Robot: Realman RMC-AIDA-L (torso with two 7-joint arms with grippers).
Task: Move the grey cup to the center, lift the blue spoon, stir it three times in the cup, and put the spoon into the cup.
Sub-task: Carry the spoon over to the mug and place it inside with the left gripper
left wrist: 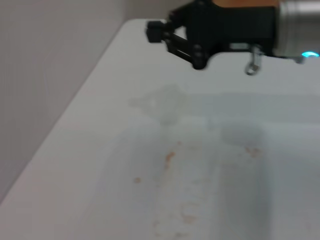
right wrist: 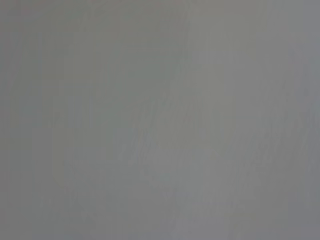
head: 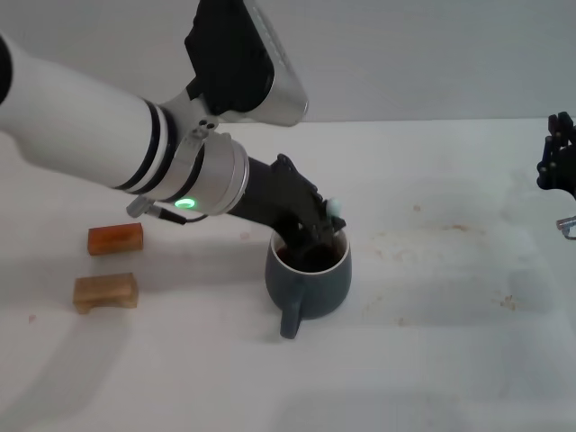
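The rounded dark slate-grey mug with the cream inner wall [head: 310, 274] stands upright on the white tabletop [head: 432, 360], roughly in the middle of the head view. Its single loop handle [head: 290, 319] points toward the robot, down and slightly to the robot's left.

The left arm reaches in from the robot's left, and its black left gripper [head: 317, 236] dips into the mouth of the mug, over the rim on the far side. The black fingers fill much of the opening and hide most of the interior. A small pale light-blue tip [head: 337, 208] shows just above the gripper at the far right of the rim; it appears to be the end of the slim blue-handled spoon, held steeply with its long axis close to vertical and its bowl end down inside the mug, out of sight. Whether the fingers are clamped on it cannot be told from these views.

The right gripper [head: 558, 162] is parked at the right edge of the table, well apart from the mug; in the left wrist view it shows as a black claw [left wrist: 167, 35] with its fingers closed.

Two small wooden blocks lie to the robot's left of the mug: an orange one [head: 115, 238] and a tan one [head: 106, 291] nearer the robot.

The right wrist view shows only a plain grey field.
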